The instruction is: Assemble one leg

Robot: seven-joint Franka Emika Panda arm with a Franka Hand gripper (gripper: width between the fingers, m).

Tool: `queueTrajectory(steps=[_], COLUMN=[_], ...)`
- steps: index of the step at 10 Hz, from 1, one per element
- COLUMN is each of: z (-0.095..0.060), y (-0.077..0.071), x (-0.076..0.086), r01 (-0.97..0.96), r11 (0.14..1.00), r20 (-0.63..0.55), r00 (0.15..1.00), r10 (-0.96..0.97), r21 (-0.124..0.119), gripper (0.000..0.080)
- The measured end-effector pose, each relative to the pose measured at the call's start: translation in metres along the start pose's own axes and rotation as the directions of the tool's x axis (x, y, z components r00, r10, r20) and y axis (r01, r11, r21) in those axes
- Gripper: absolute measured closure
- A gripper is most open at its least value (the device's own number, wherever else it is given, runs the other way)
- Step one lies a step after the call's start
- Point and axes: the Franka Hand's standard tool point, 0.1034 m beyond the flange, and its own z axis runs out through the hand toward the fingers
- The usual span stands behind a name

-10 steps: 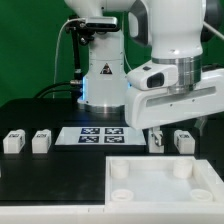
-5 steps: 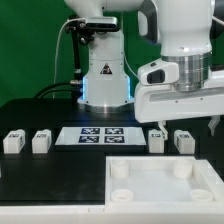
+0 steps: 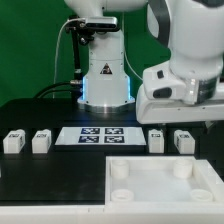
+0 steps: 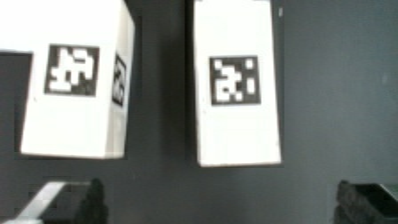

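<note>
Four legs, small white posts with black-and-white tags, lie on the black table. Two lie at the exterior view's left (image 3: 13,142) (image 3: 41,142) and two at its right (image 3: 156,140) (image 3: 183,141). The wrist view shows two legs side by side (image 4: 77,85) (image 4: 237,85), tags facing up. My gripper (image 4: 217,203) hangs above the right pair, jaws wide apart and empty, touching neither leg. Its dark fingertips (image 4: 71,200) show at the frame's edge. The white hand (image 3: 185,92) is just above those legs.
The large white tray-like panel (image 3: 150,165) with round corner bosses lies at the front right. The marker board (image 3: 98,136) lies mid-table between the two pairs of legs. The robot base (image 3: 103,75) stands behind it.
The arm has shifted slightly toward the exterior view's right, at the same height. The legs have not moved.
</note>
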Motion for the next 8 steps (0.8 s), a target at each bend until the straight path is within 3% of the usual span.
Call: queueTrajectory(steps=[4,5,8], z=[0.003,0.004,0.011], y=[-0.002,-0.004,-0.006], x=[0.000,0.007,0.004], r01=[0.005,0.004,-0.001], r11=[1.000,1.000,1.000], r20=[0.331,0.309,0.322], r00=[0.944,0.951,0.947], r10=[0.000,-0.001,0.006], r21=[-0.014,-0.009,-0.017], gripper=[0.0150,0.0150,0.0150])
